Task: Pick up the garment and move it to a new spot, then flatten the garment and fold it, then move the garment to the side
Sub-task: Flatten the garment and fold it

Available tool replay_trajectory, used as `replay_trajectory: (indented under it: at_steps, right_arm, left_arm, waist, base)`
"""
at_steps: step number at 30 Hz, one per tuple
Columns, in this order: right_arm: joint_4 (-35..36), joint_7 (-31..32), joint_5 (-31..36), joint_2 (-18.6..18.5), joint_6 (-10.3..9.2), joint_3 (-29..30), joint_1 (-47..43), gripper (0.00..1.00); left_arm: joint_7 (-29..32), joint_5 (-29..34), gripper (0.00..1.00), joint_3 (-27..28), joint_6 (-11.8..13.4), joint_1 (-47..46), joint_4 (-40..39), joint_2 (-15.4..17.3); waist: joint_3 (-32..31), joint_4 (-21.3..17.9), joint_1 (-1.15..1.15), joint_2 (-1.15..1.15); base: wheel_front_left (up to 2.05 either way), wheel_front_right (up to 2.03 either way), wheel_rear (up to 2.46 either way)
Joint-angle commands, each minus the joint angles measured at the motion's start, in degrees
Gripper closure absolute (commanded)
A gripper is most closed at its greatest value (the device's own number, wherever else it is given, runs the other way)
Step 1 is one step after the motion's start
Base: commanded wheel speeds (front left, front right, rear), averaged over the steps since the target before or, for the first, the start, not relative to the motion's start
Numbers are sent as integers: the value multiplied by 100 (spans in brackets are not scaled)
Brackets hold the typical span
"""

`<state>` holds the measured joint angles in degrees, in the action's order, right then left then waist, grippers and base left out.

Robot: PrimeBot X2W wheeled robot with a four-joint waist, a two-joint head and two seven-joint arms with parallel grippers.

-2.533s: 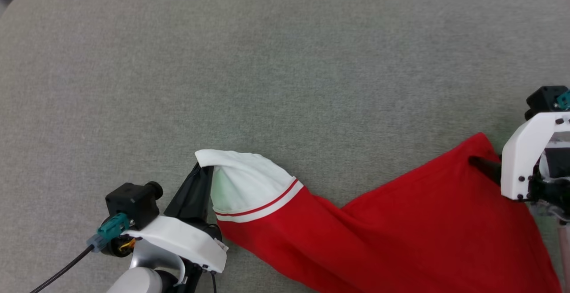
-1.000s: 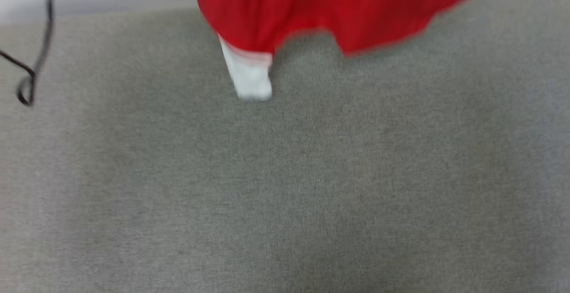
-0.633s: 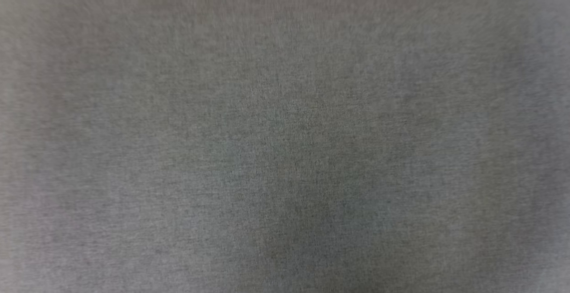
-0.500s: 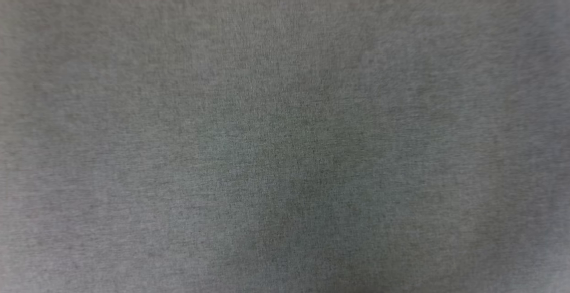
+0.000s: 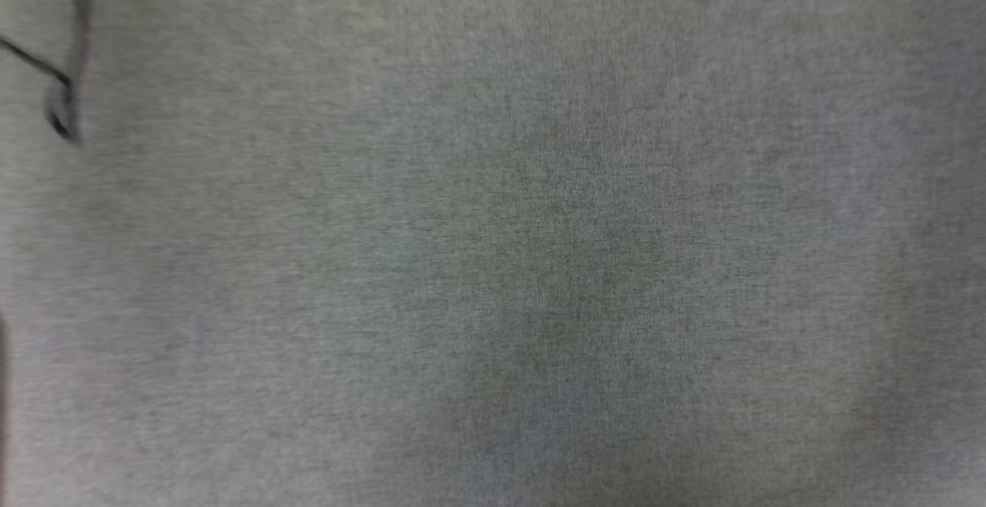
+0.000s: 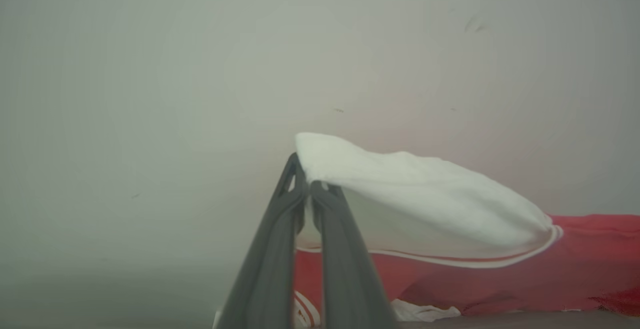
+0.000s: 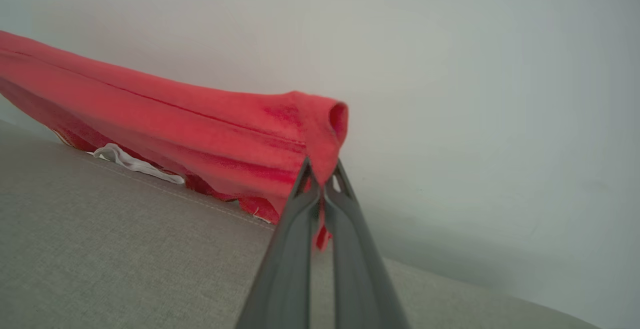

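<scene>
My left gripper clamped on its white sleeve and my right gripper on a red corner, I stretch the garment over the grey cushion, seemingly to lay it flat.

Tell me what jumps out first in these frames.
The red jersey-style shirt with white sleeves, held up by both grippers over the grey fabric surface. The left gripper is shut on a white sleeve edge, the right gripper on a red corner. In the head view, a thin black cable loops at upper left.
</scene>
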<state>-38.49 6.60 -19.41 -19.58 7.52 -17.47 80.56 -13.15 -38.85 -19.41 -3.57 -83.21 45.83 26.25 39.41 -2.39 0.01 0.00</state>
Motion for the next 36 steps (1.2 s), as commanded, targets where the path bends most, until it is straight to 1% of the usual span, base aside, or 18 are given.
replay_trajectory:
  at_steps: [1,4,6,8,9,12,15,18,22,25,27,31,34,36]
  right_arm:
    - [3,-50,-147,-101,-7,-69,-338,100]
    - [58,-129,-331,-244,-7,-261,-1048,100]
    - [77,-36,-501,-351,-8,-380,-1606,100]
    - [183,-2,-624,-477,-8,-456,-2149,100]
    - [183,-2,-624,-477,-8,-456,-2149,100]
    - [378,158,-847,-616,-9,-535,-3036,100]
    - [622,352,-1018,-760,-10,-504,-3923,100]
    - [945,588,-1155,-813,-10,-395,-4764,100]
    - [1431,793,-1158,-806,-11,-189,-5836,100]
    - [1817,919,-1116,-768,-11,127,-6623,100]
    - [2068,1015,-1066,-695,-11,358,-7154,100]
    - [2655,1216,-896,-465,-11,940,-8142,100]
    - [3086,1410,-705,-229,-11,1334,-8779,100]
    - [3373,1573,-587,-62,-11,1561,-9098,100]
  left_arm:
    - [-95,-74,100,52,-40,353,27,-36]
    - [-182,-173,100,170,-96,1201,-47,-126]
    - [-204,-270,100,299,-125,1868,-196,-191]
    - [-211,-313,100,476,-89,2599,-450,-235]
    - [-211,-313,100,476,-89,2599,-450,-235]
    - [-215,-354,100,669,44,3842,-857,-327]
    - [-217,-392,100,720,213,4917,-1281,-407]
    - [-177,-456,100,742,469,5951,-1764,-386]
    - [22,-557,100,820,925,7242,-2598,-330]
    - [283,-637,100,852,1313,8173,-3357,-281]
    - [488,-672,100,853,1569,8756,-3849,-231]
    - [853,-740,100,883,2048,9677,-4809,-144]
    - [1057,-780,100,901,2322,10193,-5374,-87]
    - [1172,-773,100,878,2434,10379,-5672,-51]
  waist:
    - [-334,119,-1,0]
    - [-855,189,-1,0]
    - [-1229,241,-1,0]
    - [-1626,289,-1,0]
    - [-1626,289,-1,0]
    - [-2193,318,-1,0]
    - [-2708,343,-1,0]
    - [-3117,316,-1,0]
    - [-3606,260,-1,0]
    - [-3882,259,-1,0]
    - [-4041,268,-1,0]
    - [-4170,321,-1,0]
    - [-4225,360,-1,0]
    - [-4235,382,-1,0]
  base:
    - [0,0,0]
    - [0,0,0]
    - [0,0,0]
    - [0,0,0]
    - [0,0,0]
    - [0,0,0]
    - [0,0,0]
    - [0,0,0]
    - [0,0,0]
    - [0,0,0]
    - [0,0,0]
    - [0,0,0]
    - [0,0,0]
    - [0,0,0]
